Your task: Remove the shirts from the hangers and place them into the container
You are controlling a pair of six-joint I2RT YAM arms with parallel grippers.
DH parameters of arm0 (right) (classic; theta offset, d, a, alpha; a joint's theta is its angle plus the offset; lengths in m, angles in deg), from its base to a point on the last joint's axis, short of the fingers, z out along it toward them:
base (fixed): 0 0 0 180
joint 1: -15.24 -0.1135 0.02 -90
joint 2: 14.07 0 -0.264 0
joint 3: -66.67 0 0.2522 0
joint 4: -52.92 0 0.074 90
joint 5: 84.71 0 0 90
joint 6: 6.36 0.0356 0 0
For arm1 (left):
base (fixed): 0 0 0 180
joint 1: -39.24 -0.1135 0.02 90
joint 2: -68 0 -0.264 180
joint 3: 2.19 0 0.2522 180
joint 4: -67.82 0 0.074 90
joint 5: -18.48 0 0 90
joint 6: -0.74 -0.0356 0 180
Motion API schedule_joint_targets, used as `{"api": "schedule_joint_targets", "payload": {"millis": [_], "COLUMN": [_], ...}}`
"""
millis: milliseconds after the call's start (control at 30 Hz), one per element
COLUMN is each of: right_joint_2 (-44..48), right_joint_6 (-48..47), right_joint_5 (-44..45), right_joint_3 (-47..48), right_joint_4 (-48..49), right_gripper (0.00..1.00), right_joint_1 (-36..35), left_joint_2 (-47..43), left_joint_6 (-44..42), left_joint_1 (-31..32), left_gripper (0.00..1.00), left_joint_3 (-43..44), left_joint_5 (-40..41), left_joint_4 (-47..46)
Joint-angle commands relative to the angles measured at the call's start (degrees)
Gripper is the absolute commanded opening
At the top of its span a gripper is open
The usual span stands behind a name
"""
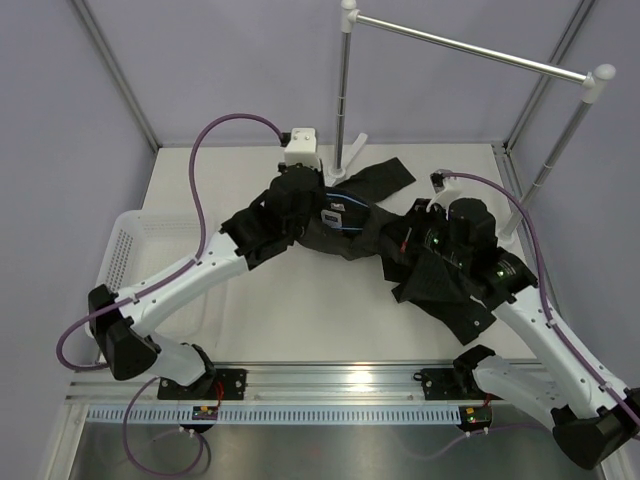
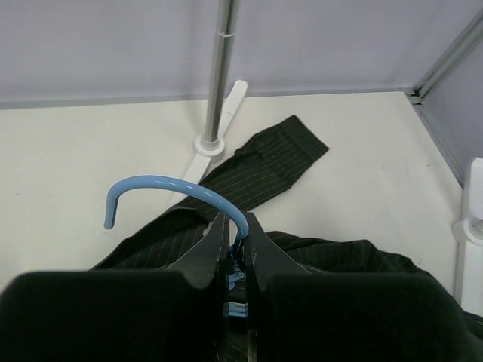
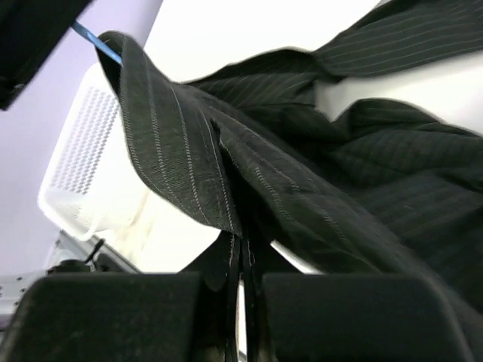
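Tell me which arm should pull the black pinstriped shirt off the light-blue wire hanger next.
Probably right: right pincer grips the black pinstriped shirt; left pincer only anchors the light-blue wire hanger.

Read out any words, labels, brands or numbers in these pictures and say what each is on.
None can be read.
White label at the collar of the black pinstriped shirt: too small and blurred to read.
White basket: no print shows.
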Motion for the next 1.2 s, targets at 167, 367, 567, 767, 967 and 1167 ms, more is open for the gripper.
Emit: {"api": "schedule_joint_targets", "payload": {"millis": [167,367,567,767,967,1167], "right_joint_2": [5.14,6.19,7.24,7.25,4.53,3.2], "right_joint_6": [-6.08,-8.27,-8.98,-8.01,-6.61,-5.2], "right_joint_5": [15.7,21.07,24.25,22.5,17.93,14.41], "right_joint_3": [7.4,9.33,10.83,13.29,16.62,18.65], "right_joint_4": [-13.04,-17.52,-20.07,-19.9,-18.14,-15.77], "right_gripper": [0.0,0.0,0.0,0.0,0.0,0.0], "right_joint_1": [-0.52,-0.43,-0.43,-0.43,-0.43,-0.43], "left_joint_2": [-8.78,-13.87,-18.35,-21.7,-22.41,-20.48], "left_joint_6": [4.72,5.51,2.27,-0.55,0.41,1.29], "left_joint_1": [-7.66,-11.61,-13.82,-13.91,-13.91,-13.73], "left_gripper": [0.0,0.0,0.0,0.0,0.0,0.0], "left_joint_3": [-6.22,-9.84,-13.79,-19.33,-20.57,-18.9], "left_joint_5": [-1.14,-2.2,-4.49,-10.2,-13.63,-14.6], "left_joint_4": [0.76,2.07,2.52,2.52,2.6,2.87]}}
